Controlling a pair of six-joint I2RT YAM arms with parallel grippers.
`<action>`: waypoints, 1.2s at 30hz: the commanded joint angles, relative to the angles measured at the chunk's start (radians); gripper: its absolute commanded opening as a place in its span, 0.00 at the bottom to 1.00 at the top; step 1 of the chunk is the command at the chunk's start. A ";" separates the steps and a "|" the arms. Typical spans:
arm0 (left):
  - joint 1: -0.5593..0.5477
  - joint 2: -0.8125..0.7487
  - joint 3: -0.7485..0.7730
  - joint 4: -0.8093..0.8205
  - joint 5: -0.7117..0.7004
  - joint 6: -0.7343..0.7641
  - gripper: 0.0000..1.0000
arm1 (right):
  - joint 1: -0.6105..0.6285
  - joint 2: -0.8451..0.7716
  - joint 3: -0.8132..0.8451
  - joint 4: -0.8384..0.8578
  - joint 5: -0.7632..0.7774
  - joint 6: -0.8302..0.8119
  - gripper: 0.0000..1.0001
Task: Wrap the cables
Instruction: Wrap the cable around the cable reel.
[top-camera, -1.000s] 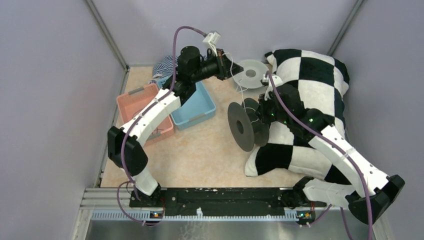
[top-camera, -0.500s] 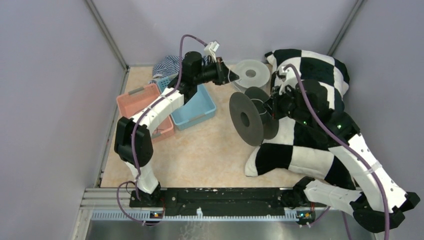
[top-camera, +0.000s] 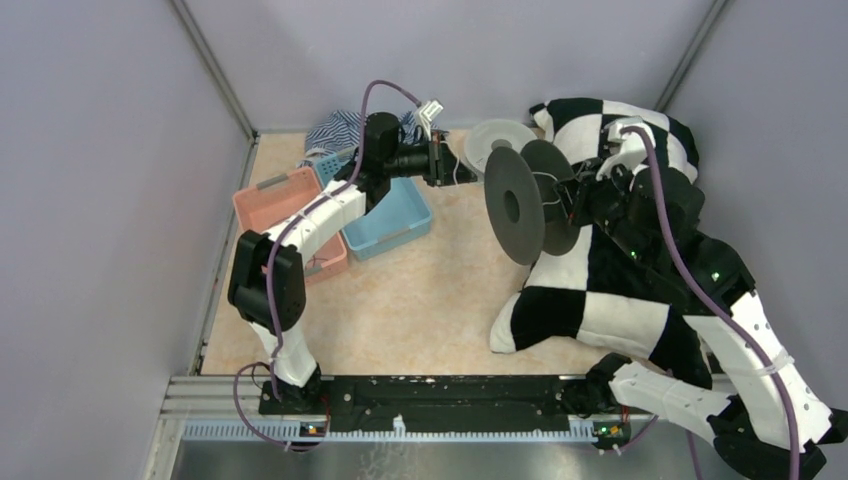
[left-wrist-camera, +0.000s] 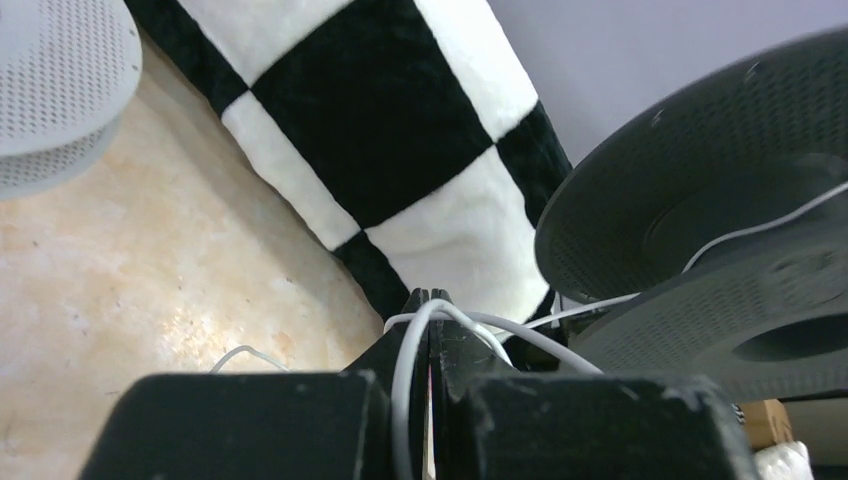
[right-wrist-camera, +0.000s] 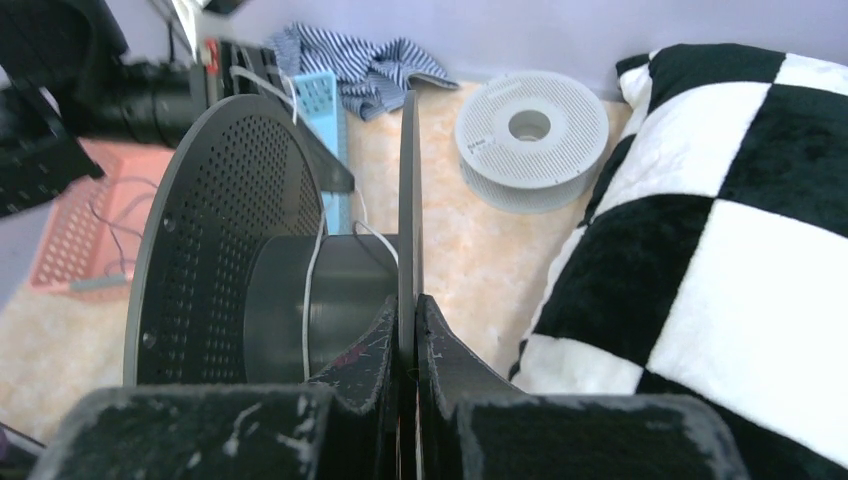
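Presently, left gripper (left-wrist-camera: 430, 300) nips the white cable (left-wrist-camera: 400, 390) between closed fingertips; cable runs to the black spool (right-wrist-camera: 215, 220) hub. The right gripper (right-wrist-camera: 408, 305) clamps the spool's flange, holding it upright near the pillow (right-wrist-camera: 740, 200).

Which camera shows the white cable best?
The left wrist view: the white cable is close up, pinched in the left gripper and running to the black spool. The right wrist view shows one strand on the spool's hub; from above it is barely a thread.
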 joint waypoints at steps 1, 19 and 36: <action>0.010 -0.001 -0.022 0.057 0.070 0.027 0.00 | 0.008 -0.042 0.052 0.217 0.035 0.099 0.00; -0.022 -0.036 -0.195 0.190 0.105 -0.062 0.11 | 0.008 0.046 -0.092 0.563 0.229 0.272 0.00; 0.043 -0.211 -0.288 -0.055 0.064 0.193 0.78 | 0.008 0.071 -0.029 0.509 0.164 0.225 0.00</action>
